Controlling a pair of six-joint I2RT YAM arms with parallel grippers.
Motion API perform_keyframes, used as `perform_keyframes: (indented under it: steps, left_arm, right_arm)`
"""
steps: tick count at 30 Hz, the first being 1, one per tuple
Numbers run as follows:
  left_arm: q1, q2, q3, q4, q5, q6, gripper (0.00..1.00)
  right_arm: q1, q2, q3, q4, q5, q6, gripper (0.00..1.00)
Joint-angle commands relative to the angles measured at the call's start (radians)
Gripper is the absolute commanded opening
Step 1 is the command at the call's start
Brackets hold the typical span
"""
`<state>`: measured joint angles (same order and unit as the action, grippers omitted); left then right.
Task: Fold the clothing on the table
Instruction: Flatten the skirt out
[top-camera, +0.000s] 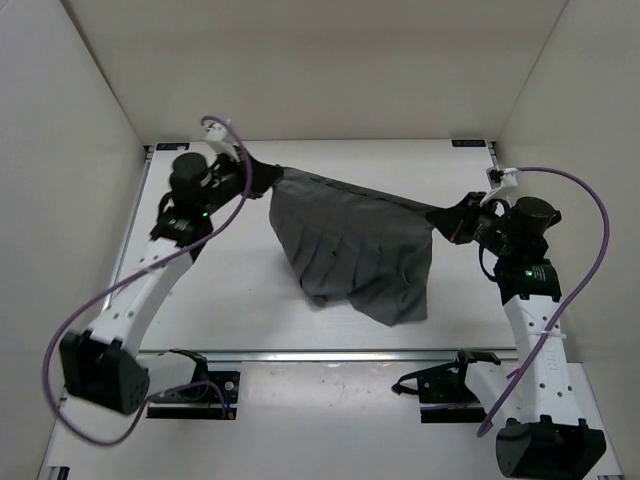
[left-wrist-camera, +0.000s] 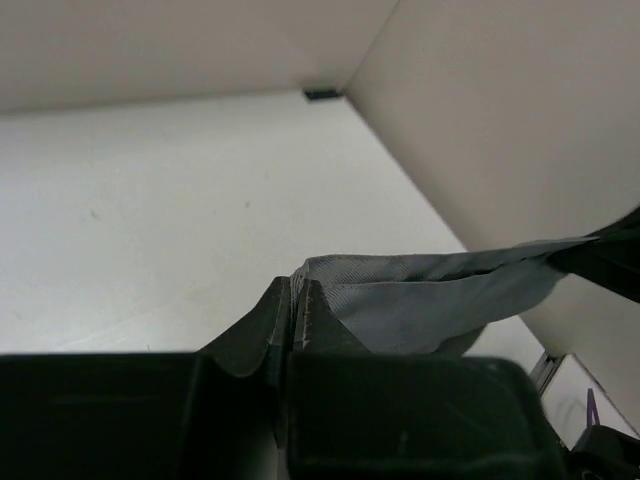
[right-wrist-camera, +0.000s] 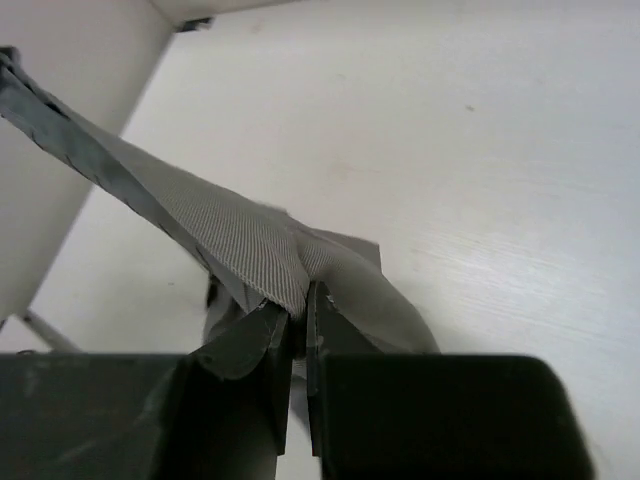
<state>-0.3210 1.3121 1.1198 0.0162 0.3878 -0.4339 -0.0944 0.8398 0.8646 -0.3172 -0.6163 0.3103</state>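
The dark grey clothing (top-camera: 355, 245) hangs stretched between my two grippers above the white table (top-camera: 240, 300), its lower part draping down to the tabletop with pleat lines showing. My left gripper (top-camera: 268, 178) is shut on the garment's upper left corner; in the left wrist view the clothing (left-wrist-camera: 420, 295) comes out of the closed gripper (left-wrist-camera: 293, 290) and runs off to the right. My right gripper (top-camera: 442, 217) is shut on the upper right corner. The ribbed clothing (right-wrist-camera: 240, 245) is pinched in that gripper (right-wrist-camera: 298, 298) and stretches up to the left.
White walls (top-camera: 90, 130) enclose the table on three sides. A metal rail (top-camera: 330, 353) runs along the near edge by the arm bases. Purple cables (top-camera: 590, 215) loop off both arms.
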Motion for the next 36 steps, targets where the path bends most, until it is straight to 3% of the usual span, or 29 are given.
perform_keyframes:
  steps: [1, 6, 9, 11, 12, 13, 14, 20, 25, 27, 30, 32, 34, 36]
  left_arm:
    - [0.068, -0.163, -0.044, -0.016, 0.036, 0.018, 0.0]
    - [0.112, -0.301, -0.083, -0.016, 0.045, 0.02, 0.0]
    - [0.134, -0.35, -0.118, -0.016, 0.025, 0.017, 0.0]
    - [0.131, -0.373, -0.133, -0.045, 0.017, 0.008, 0.0]
    - [0.134, -0.384, -0.14, -0.036, 0.025, 0.001, 0.0]
    - [0.137, -0.399, -0.146, -0.033, 0.043, -0.009, 0.0]
    - [0.14, -0.401, -0.147, -0.029, 0.042, -0.012, 0.0]
    - [0.146, -0.418, -0.167, 0.005, 0.036, -0.031, 0.0]
    - [0.149, -0.369, -0.181, 0.031, 0.019, -0.023, 0.0]
    - [0.151, -0.331, -0.189, 0.065, 0.008, -0.023, 0.0]
    - [0.16, -0.196, -0.117, 0.154, 0.014, -0.009, 0.0]
    - [0.178, -0.107, -0.043, 0.2, 0.026, 0.0, 0.0]
    - [0.192, 0.02, 0.122, 0.194, 0.055, 0.018, 0.0]
    - [0.204, 0.093, 0.274, 0.113, 0.083, 0.038, 0.0]
  right_arm:
    - [-0.008, 0.005, 0.063, 0.118, -0.205, 0.03, 0.0]
    - [-0.083, 0.065, 0.086, 0.131, -0.462, 0.039, 0.0]
    - [-0.155, 0.07, 0.006, 0.307, -0.595, 0.221, 0.0]
    - [-0.177, 0.067, -0.093, 0.795, -0.718, 0.489, 0.0]
    - [-0.176, 0.082, -0.158, 1.071, -0.747, 0.714, 0.0]
    - [-0.182, 0.102, -0.194, 1.221, -0.754, 0.935, 0.0]
    - [-0.177, 0.114, -0.19, 1.234, -0.757, 0.953, 0.0]
    - [-0.162, 0.122, -0.125, 0.933, -0.729, 0.73, 0.0]
    - [-0.159, 0.212, -0.079, 0.966, -0.723, 0.713, 0.0]
    - [-0.13, 0.266, -0.015, 0.882, -0.706, 0.612, 0.0]
    - [-0.068, 0.457, 0.25, 0.695, -0.655, 0.428, 0.0]
    - [-0.057, 0.597, 0.371, 0.672, -0.649, 0.398, 0.0]
    - [-0.054, 0.7, 0.509, 0.647, -0.64, 0.386, 0.0]
    - [-0.064, 0.804, 0.772, 0.551, -0.655, 0.356, 0.0]
